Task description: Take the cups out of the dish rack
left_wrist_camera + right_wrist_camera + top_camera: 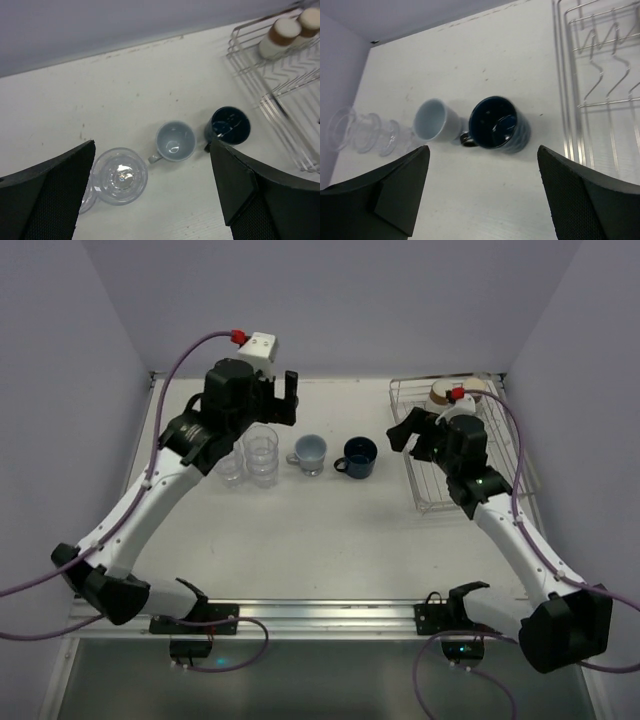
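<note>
Left wrist: your left pincer (152, 150) hangs released over the tumblers (120, 176). Your right pincer (483, 150), released, beside dish rack (560, 90)

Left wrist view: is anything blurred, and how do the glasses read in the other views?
Left wrist: dish rack and cream cups are smeared soft. Right wrist: clear glasses stretch faintly at the left edge. Top external: even light, glasses pale but visible.

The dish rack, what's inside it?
Two cream cups with brown bands sit at the far end of the dish rack. The other wire floor on show is bare. From above, the right arm covers part of the rack, hiding that bit.
</note>
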Available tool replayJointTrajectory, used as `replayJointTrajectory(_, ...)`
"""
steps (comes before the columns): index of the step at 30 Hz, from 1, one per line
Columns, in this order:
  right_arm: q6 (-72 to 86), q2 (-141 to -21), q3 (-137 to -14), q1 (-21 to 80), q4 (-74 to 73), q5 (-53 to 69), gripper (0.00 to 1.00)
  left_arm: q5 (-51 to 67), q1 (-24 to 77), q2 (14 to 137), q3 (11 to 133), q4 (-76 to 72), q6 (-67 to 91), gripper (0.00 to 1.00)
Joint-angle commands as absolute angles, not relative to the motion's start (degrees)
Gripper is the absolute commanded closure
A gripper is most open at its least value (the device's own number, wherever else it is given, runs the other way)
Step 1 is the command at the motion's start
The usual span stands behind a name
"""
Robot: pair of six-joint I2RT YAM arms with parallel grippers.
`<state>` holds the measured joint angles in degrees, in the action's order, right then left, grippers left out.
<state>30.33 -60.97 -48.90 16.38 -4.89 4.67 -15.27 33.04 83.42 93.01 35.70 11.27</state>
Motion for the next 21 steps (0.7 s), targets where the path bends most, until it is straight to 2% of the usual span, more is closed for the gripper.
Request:
replayJointTrajectory(1, 22.9, -66.3, -56.6, 14.2, -9.0, -6.2, 0.12, -7.1, 33.4, 73.6, 86.5, 22.7, 12.8, 0.00)
replayJointTrajectory(4, 20.8, -74.4, -63.1, 10.0, -11.5, -7.8, 0.18, 1.7, 33.7, 66.8, 78.9, 18.6, 14.5, 0.00)
replayJointTrajectory(8, 18.4, -84.6, -74.0, 6.1, -13.8, -9.0, 0.19, 8.6, 33.9, 58.8, 68.2, 14.4, 15.3, 0.00)
replayJointTrajectory(15, 9.9, -106.0, -96.5, 4.0, -21.7, -15.5, 0.19, 12.6, 34.0, 46.8, 54.8, 11.5, 12.4, 0.00)
replayJointTrajectory(17, 8.4, -111.3, -101.8, 3.5, -23.1, -15.9, 0.17, 13.8, 34.3, 44.9, 52.4, 8.3, 12.9, 0.00)
replayJointTrajectory(21, 6.3, -118.8, -110.4, 3.0, -26.8, -18.5, 0.04, 13.7, 34.5, 45.0, 50.3, 7.3, 12.8, 0.00)
